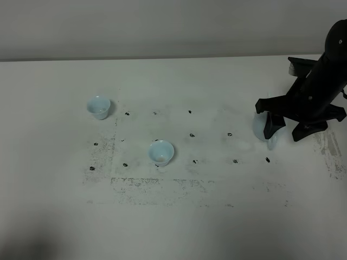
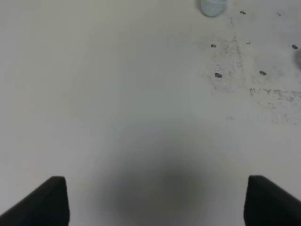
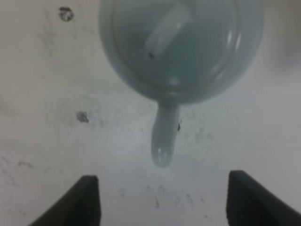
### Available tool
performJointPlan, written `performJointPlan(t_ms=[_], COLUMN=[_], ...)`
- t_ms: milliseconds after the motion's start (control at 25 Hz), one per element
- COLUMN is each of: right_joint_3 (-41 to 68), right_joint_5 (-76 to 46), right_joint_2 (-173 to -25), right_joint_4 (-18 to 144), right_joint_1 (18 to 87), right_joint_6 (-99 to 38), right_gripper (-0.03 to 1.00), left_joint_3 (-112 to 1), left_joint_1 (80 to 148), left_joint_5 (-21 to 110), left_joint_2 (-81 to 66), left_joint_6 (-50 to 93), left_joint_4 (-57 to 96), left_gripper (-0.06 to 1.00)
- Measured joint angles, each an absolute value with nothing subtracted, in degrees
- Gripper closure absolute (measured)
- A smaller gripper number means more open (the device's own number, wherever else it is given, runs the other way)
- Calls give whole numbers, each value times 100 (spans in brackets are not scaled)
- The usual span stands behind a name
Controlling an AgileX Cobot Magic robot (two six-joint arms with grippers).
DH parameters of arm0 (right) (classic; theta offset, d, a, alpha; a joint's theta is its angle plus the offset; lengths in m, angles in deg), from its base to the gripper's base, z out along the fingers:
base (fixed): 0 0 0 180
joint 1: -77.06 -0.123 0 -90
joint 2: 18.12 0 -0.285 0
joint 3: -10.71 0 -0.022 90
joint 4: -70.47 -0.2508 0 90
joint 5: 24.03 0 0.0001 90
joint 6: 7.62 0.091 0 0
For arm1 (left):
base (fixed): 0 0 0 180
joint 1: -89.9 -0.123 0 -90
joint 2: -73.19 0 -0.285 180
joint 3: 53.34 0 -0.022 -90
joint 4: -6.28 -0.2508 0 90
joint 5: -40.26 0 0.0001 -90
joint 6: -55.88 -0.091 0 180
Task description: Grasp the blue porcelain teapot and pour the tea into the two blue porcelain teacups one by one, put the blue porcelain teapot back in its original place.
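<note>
Judging from how things lie, the first step is not yet done: the grasp on the blue porcelain teapot point(image 3: 202, 56). No pouring seems to have begun, since no reddish tint shows in either cup. Nearest the right wrist camera, the right gripper point(image 3: 164, 200) has its jaws part open, holding nothing and touching nothing; bare table point(image 3: 42, 141) shows between the two dark fingertips. Just beyond them a slim pale-blue limb point(image 3: 163, 136) juts from the pot toward the gap. It is most likely the loop handle seen edge-on, though the blur leaves handle or spout unsettled. Past it sits the round body with its knobbed lid point(image 3: 167, 30), upright on the table. The next move, as I judge it, calls for advancing until the fingers flank that limb, centred so neither knocks the pot, then closing firmly before any lift. Farther off in the high view, the near teacup point(image 1: 161, 152) stands about mid-table. The far teacup point(image 1: 98, 106) is to its left and farther back, and both are upright and well apart from the pot. The left gripper point(image 2: 155, 202) hangs wide open over bare table, empty.
</note>
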State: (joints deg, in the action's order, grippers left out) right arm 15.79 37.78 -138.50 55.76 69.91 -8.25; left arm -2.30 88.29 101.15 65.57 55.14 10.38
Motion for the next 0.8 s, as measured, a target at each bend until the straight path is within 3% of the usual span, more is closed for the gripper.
performJointPlan(t_ms=[320,800], right_joint_3=[2089,2106], right_joint_5=[4241,4112], right_joint_2=[-13929,-14326], right_joint_4=[5588,5874], right_joint_1=[6842,6651], right_joint_6=[-668,-207], right_gripper=[48,48], left_joint_3=[-230,-230], left_joint_1=[8829,8829], left_joint_5=[10115,10115], left_joint_2=[6557,6557], left_joint_6=[5514,5514], left_joint_4=[1038,1038], left_gripper=[22,22])
